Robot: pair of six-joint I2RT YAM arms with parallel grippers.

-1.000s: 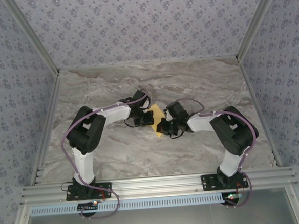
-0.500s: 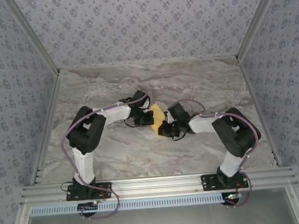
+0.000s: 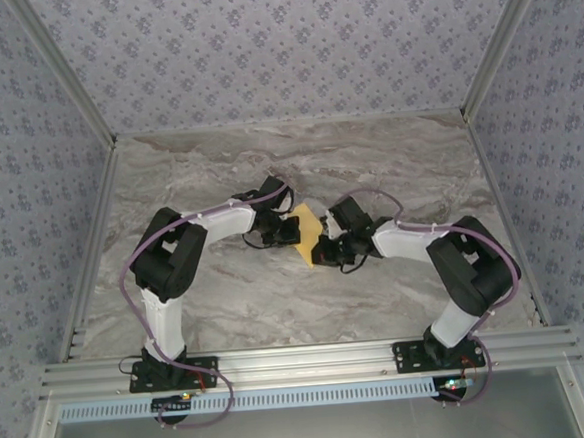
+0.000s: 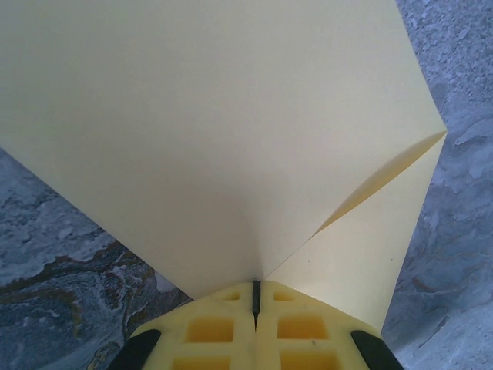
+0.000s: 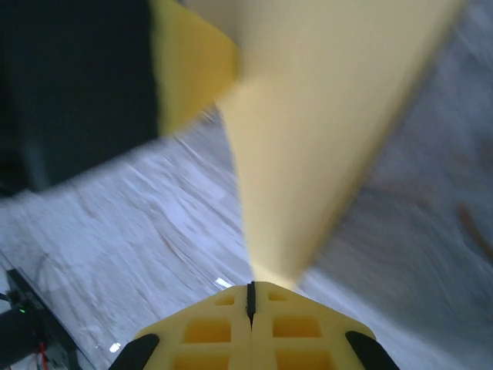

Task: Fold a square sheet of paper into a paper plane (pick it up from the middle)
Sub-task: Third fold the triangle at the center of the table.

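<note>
Grey marble table (image 3: pixel 228 304), patterned walls | square sheet of paper (image 3: pixel 303 225) at centre of top view, held between both arms | left gripper (image 4: pixel 255 297) and right gripper (image 5: pixel 250 297) each pinched together on its edge | judged light, floppy, easily creased; grip gently near the fold.

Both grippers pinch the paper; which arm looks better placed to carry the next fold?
Probably right: the right gripper pinches a narrow tapering flap of the paper, while the left gripper anchors the broad folded part.

Plain yellow square sheet of paper (image 3: pixel 308 226); grey veined marble table (image 3: pixel 398 161); lilac floral-print walls (image 3: pixel 280 49) at 12 o'clock; black-and-white arms (image 3: pixel 170 263), purple cables (image 3: pixel 126 281).
</note>
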